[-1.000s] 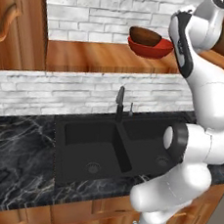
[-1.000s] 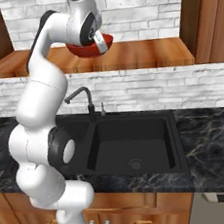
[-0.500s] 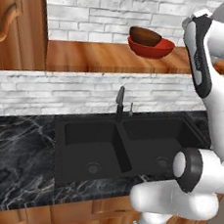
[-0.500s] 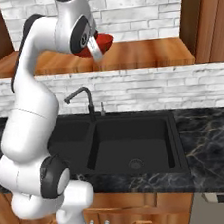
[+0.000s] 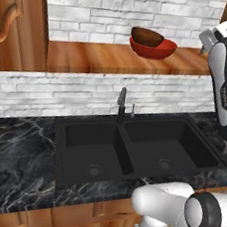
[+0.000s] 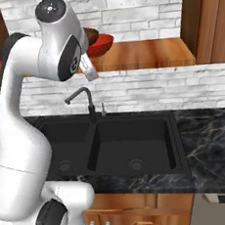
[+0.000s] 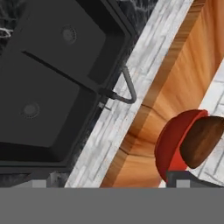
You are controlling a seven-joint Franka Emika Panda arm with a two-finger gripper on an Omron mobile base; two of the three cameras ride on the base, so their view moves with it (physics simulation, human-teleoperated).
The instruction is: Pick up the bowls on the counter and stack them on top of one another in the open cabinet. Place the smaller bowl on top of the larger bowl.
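Note:
The larger bowl, wide and glossy red, sits on the wooden floor of the open cabinet. The smaller bowl, dark brown wood, rests inside it. Both also show in the right base view, the red bowl and brown bowl just behind my arm, and in the hand view as the red bowl with the brown bowl nested in it. My gripper hangs in front of the cabinet edge, apart from the bowls, open with nothing in it. One dark fingertip shows below the bowls.
The black marble counter holds a black double sink with a dark faucet at its back. A carved cabinet door closes off the left. A wooden side wall bounds the cabinet on the right.
My arm has drawn back from the stacked bowls, out of the cabinet toward the room. The bowls have stayed in place, the brown one inside the red one.

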